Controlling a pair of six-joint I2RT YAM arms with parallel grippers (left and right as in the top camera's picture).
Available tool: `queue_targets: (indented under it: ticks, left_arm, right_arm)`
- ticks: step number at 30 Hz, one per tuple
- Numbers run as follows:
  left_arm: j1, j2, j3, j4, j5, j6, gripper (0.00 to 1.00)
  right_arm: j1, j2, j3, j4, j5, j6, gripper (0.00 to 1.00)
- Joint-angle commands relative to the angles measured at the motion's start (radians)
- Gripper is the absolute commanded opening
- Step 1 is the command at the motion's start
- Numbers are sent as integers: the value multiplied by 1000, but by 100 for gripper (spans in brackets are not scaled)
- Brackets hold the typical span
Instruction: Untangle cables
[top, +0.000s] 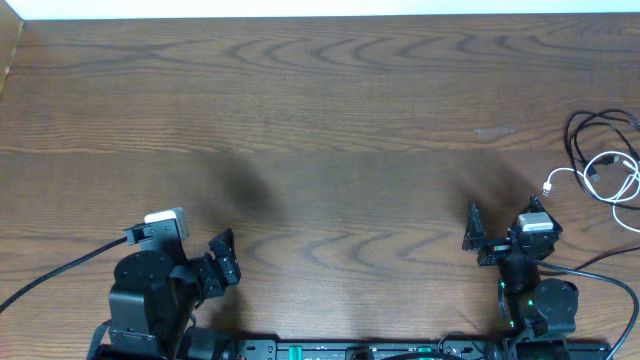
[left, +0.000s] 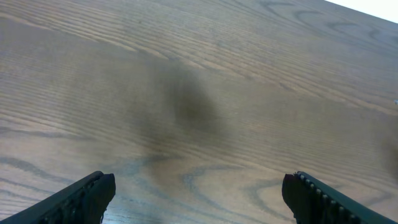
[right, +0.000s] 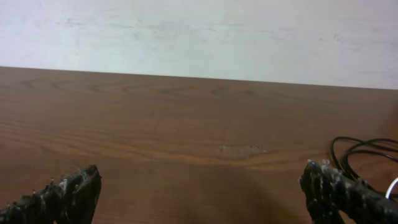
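Note:
A black cable (top: 590, 128) and a white cable (top: 612, 172) lie looped together at the table's right edge, partly cut off by the overhead frame. The black cable's loops also show at the right edge of the right wrist view (right: 364, 151). My right gripper (top: 500, 228) is open and empty, near the front edge, left of and nearer than the cables. In its wrist view the fingers (right: 202, 190) are wide apart over bare wood. My left gripper (top: 222, 262) is open and empty at the front left, its fingers (left: 199, 194) spread over bare table.
The wooden table (top: 320, 120) runs back to a pale wall. A worn patch (right: 241, 149) marks the wood ahead of the right gripper. Thick black arm wires (top: 50, 275) trail off the front left and front right (top: 600, 265).

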Motion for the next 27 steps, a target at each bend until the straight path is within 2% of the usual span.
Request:
queue_targets:
  ticks: [1,22,24,27]
  left_arm:
    - [2,-3,-4,1,-6,16,90]
    - [2,-3,-4,1,-6,16,90]
    - [10,-22,-6,-47,-2,16,90]
    - [63,-97,-72,-10,-3,17,90]
  right_arm:
    - [-6,-6,-1,-5,12,23,99]
    - [-6,-6,-1,-5,12,23,99]
    - [-6,-6,-1,-5,11,23,99]
    - [-6,-6,-1,-5,12,23,99]
